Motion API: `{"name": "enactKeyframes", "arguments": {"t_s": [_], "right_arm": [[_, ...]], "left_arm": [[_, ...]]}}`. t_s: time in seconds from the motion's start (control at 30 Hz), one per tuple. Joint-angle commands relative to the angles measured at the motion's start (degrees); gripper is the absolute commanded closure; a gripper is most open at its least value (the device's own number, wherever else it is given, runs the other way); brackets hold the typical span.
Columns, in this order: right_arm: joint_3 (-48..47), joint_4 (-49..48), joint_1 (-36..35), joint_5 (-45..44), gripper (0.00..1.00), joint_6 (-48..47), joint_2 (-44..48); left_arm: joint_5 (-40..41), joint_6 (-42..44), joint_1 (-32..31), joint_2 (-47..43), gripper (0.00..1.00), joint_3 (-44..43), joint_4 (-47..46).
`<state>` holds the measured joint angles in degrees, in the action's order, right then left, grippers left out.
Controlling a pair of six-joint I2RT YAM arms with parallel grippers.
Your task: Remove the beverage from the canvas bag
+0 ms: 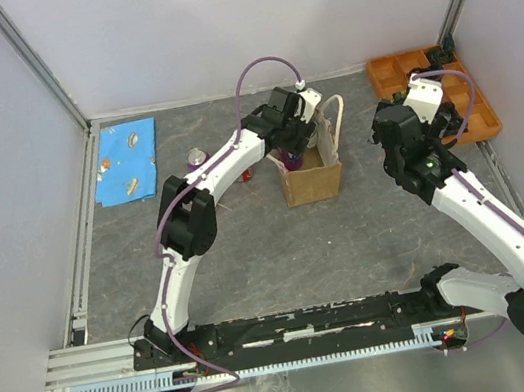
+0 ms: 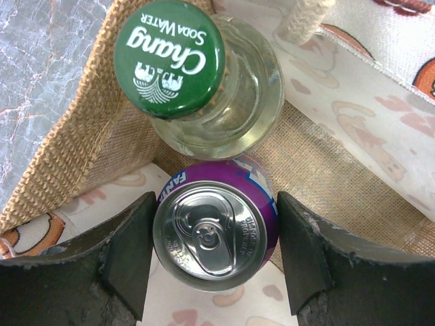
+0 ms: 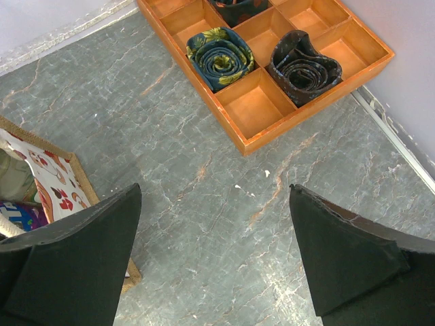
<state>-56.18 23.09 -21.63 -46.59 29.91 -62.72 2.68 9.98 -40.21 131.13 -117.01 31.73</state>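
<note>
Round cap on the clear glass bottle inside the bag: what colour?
Green with white lettering; the round cap shows best in the left wrist view.

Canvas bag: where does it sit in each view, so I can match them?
Top: bag near the centre of the table.
Left wrist: fills the frame, seen from above, woven wall at left.
Right wrist: one corner at the left edge.
Shared landmark: the grey table.

Bright even light, soft shadows, sharp
</note>
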Motion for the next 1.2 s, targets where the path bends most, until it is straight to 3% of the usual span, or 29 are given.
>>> {"name": "enactKeyframes", "arguments": {"t_s": [0.0,0.13,0.23,0.33,0.87,1.17], "right_arm": [[-1.6,-2.0,0.2,-0.7,0.03,-0.2,0.2],[-1.1,-1.9,0.2,-0.9,0.03,-0.1,0.4],[-1.0,-1.7,0.3,-1.4,0.03,0.0,0.6],[-0.9,-1.7,0.2,-1.7,0.02,0.1,0.9],[0.7,-1.7,0.2,-1.6,0.02,0.7,2.9],[0.7,-2.0,0.2,-1.0,0.03,0.9,3.1]], "left_arm": [[-0.9,-2.4,0.4,1.6,0.36,2.1,3.1],[-1.0,-2.3,0.4,1.6,0.43,2.0,3.7],[-1.6,-2.3,0.4,1.6,0.65,1.4,4.3],[-2.8,-2.5,0.4,1.6,0.96,-1.0,5.6],[-7.2,-2.9,0.4,-12.9,0.97,-12.4,-0.3],[-5.6,-0.9,0.4,-17.7,0.97,-19.7,1.7]]}}
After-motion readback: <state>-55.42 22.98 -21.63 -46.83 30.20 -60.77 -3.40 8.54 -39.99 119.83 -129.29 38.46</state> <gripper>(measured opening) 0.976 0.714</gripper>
